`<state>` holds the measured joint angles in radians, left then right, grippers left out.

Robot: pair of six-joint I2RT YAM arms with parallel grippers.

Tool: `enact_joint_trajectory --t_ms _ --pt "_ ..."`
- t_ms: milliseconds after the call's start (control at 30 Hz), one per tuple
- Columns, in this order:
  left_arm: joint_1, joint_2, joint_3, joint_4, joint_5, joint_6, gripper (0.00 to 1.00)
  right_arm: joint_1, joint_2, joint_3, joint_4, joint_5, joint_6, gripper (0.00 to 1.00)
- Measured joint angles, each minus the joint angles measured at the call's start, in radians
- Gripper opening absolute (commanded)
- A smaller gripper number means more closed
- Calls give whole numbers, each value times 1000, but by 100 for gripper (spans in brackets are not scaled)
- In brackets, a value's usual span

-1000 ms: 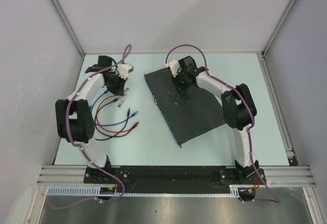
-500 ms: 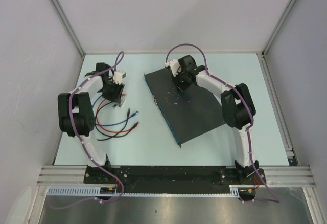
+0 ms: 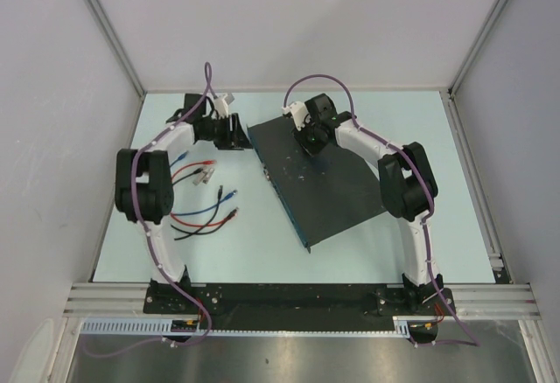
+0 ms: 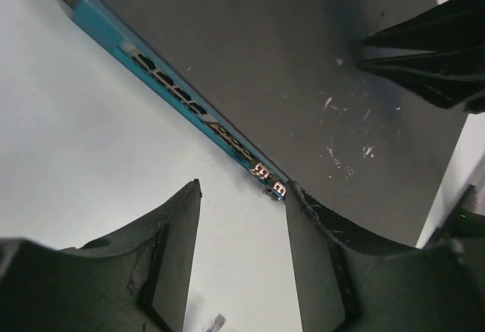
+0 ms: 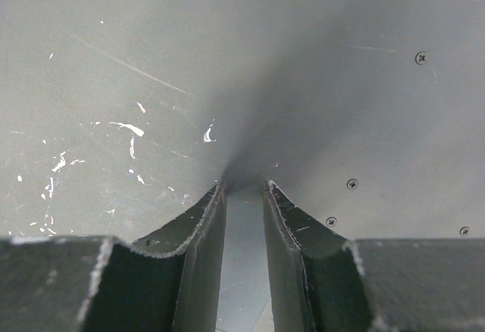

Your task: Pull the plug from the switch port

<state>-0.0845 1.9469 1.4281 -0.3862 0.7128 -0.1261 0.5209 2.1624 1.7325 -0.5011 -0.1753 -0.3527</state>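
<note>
Left jaws spread, right jaws slightly parted atop switch (image 3: 332,186) (black, pale-specked, bluish socket edge)

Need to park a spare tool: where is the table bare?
Bare table lies in the near strip between the switch and the black base rail, and in the far right corner beyond the switch. Crowded: the left side, where loose cables sprawl, and the gap where the left gripper hovers by the switch's far corner.

Overhead, the switch (image 3: 332,182) has sockets (image 3: 278,191) too small for me to read; a plug (image 4: 216,323) is cropped at the left wrist view's bottom edge.
</note>
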Motion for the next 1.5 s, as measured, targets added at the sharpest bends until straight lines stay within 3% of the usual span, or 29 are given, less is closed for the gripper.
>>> enact_joint_trajectory --t_ms 167,400,1000,1500 --pt "-6 138 0 19 83 -63 48 0 0 0 0 0 0 32" --pt "-8 183 -1 86 196 -105 39 1 0 0 0 2 -2 32" --pt "3 188 -189 186 383 -154 42 0 -4 -12 11 0 -3 32" --pt "-21 190 -191 190 415 -164 42 -3 -1 -6 6 -6 0 32"
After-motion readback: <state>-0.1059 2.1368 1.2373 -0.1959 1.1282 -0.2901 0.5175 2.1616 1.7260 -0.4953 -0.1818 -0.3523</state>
